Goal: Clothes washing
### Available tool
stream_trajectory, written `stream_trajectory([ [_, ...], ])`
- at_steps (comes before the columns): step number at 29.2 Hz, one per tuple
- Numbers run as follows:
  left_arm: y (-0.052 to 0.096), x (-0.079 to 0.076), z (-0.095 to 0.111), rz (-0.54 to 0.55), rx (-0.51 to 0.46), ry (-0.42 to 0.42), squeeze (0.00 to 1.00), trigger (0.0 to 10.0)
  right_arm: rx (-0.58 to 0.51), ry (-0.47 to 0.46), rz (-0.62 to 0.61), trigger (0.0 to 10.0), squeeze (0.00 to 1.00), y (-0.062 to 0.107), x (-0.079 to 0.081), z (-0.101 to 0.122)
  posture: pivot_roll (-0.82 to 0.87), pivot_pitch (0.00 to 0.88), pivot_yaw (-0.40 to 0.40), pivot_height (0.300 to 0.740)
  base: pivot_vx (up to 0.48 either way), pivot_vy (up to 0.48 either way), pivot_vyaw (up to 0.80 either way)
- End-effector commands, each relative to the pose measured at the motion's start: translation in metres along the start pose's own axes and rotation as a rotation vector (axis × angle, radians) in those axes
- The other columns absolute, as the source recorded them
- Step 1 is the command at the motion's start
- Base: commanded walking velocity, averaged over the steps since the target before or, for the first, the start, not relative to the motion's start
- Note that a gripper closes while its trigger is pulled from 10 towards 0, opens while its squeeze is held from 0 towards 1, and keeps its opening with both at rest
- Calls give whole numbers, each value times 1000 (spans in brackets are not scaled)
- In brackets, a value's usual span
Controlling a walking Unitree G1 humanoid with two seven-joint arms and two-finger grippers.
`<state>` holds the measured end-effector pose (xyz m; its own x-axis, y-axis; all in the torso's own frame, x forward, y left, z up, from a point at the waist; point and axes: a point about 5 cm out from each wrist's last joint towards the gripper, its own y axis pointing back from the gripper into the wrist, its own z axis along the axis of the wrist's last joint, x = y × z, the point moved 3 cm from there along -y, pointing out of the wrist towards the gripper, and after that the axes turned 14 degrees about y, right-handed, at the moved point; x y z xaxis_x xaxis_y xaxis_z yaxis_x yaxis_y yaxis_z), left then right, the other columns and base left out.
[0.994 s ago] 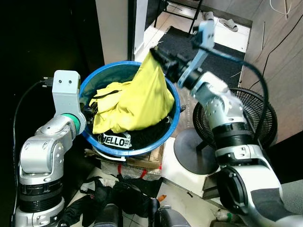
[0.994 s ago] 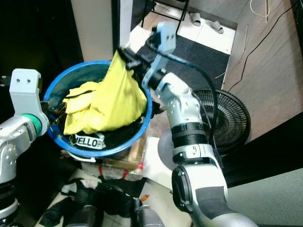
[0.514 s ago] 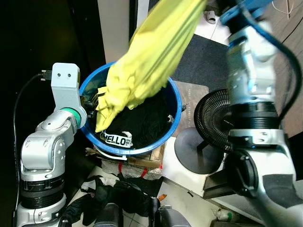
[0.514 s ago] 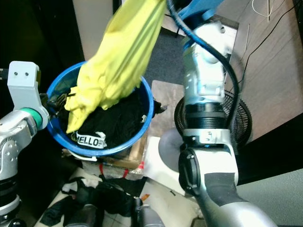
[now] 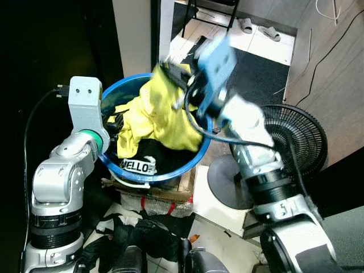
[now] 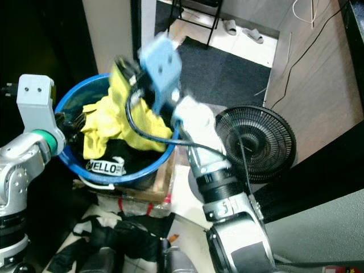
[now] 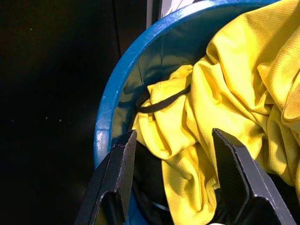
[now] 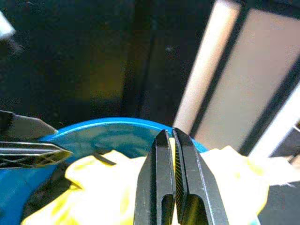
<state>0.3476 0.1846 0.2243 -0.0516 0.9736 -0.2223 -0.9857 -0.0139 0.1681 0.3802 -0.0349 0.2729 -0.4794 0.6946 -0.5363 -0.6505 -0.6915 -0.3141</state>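
Note:
A blue tub point(image 5: 114, 95) holds a yellow garment point(image 5: 153, 116) lying over a black one with a white "ELLO" label point(image 5: 139, 166). My right gripper point(image 5: 170, 71) is over the tub's far rim, shut on a fold of the yellow garment; in the right wrist view its fingers point(image 8: 159, 159) are pressed together with yellow cloth point(image 8: 112, 187) around them. My left gripper point(image 7: 173, 136) is at the tub's left rim point(image 7: 110, 93), open, with its fingers point(image 7: 122, 159) just inside the wall next to the yellow cloth point(image 7: 225, 93).
A black floor fan point(image 5: 296, 142) stands right of the tub, close to my right arm. The tub rests on a cardboard box point(image 5: 170, 194). Dark clothes point(image 5: 142, 233) lie on the floor by my feet. A dark mat point(image 5: 256, 74) and slippers point(image 5: 259, 28) lie beyond.
Half a second ago my right arm held the yellow garment high above the tub. It has since dropped back to the rim, and most of the garment lies in the tub again.

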Motion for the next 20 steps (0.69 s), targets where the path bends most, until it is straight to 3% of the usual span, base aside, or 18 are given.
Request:
stream_trajectory([
  [1, -1, 1, -5, 4, 14, 2, 0, 10000, -2, -4, -39, 10000, 0, 5, -9, 0, 97, 155, -30, 740, 0, 0, 0],
  [4, -1, 1, -5, 4, 13, 2, 0, 10000, 4, -11, -43, 10000, 0, 8, -12, 0, 97, 155, -30, 740, 0, 0, 0],
  [5, -1, 1, -6, 5, 15, 2, 0, 10000, 12, -32, -29, 10000, 176, 14, -12, -3, 88, 158, -30, 740, 0, 0, 0],
  [8, -2, 1, -7, 6, 18, 3, 0, 10000, 17, -49, -15, 10000, 176, 19, -12, -5, 86, 159, -30, 740, 0, 0, 0],
  [9, -2, 1, -8, 6, 20, 4, 0, 10000, 20, -81, -3, 10000, 1000, 22, -10, -7, 86, 159, -30, 740, 0, 0, 0],
  [20, -2, 2, -9, 11, 22, 6, 0, 10000, 187, -328, -59, 10000, 1000, 15, -9, -46, 94, 166, -37, 740, 0, 0, 0],
])
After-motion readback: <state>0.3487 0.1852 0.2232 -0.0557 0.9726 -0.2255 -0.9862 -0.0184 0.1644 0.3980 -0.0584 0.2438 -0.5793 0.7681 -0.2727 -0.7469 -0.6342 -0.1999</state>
